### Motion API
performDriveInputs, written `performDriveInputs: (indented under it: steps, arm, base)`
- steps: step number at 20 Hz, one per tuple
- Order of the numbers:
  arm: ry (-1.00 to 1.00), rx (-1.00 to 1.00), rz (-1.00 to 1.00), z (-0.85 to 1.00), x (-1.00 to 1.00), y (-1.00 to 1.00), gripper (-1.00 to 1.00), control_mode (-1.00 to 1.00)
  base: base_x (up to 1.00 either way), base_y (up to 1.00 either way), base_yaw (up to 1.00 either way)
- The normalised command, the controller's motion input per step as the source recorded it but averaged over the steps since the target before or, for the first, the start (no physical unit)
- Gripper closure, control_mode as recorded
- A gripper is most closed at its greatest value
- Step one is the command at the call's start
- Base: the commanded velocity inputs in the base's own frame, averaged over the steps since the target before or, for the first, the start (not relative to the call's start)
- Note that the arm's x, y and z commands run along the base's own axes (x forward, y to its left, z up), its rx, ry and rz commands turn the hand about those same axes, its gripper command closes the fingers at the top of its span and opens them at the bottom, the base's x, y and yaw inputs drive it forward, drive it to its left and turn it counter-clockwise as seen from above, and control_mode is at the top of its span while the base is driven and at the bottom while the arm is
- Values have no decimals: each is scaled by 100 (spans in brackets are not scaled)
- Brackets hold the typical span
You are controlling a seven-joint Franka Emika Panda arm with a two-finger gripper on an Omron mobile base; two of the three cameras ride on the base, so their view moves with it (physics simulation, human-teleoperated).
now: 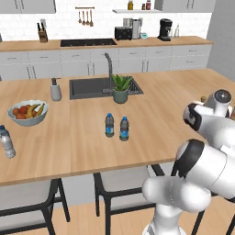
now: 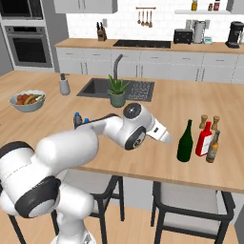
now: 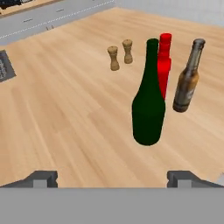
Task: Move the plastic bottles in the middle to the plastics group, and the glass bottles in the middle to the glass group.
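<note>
The tall dark green glass bottle [image 3: 148, 109] [image 2: 185, 143] stands upright on the wooden counter, right beside the slim red bottle [image 3: 164, 61] [image 2: 204, 139] and the brownish bottle [image 3: 187, 83] [image 2: 212, 147] of the glass group. My gripper [image 3: 113, 178] is open and empty, a short way back from the green bottle and not touching it. Two small plastic bottles with blue labels [image 1: 109, 125] [image 1: 124, 128] stand side by side in the middle of the counter. At the far left edge stands the pale clear water bottle [image 1: 6, 141] of the plastics group.
Two small wooden shakers [image 3: 113, 58] [image 3: 127, 51] stand behind the glass group. A fruit bowl [image 1: 27, 112], a grey soap dispenser [image 1: 55, 90], the sink [image 1: 92, 87] and a potted plant [image 1: 120, 88] sit on the far side. Stools stand under the near edge.
</note>
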Motion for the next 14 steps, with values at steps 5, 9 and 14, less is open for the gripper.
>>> performDriveInputs:
  steps: [5,9,14]
  arm:
    - [12,10,44,39,6,50,-100,-100]
    - [43,7,57,7,21,76,-100,-100]
    - [37,0,51,1,20,89,-100,-100]
  base:
    - [0,0,0]
    - [0,0,0]
    - [0,0,0]
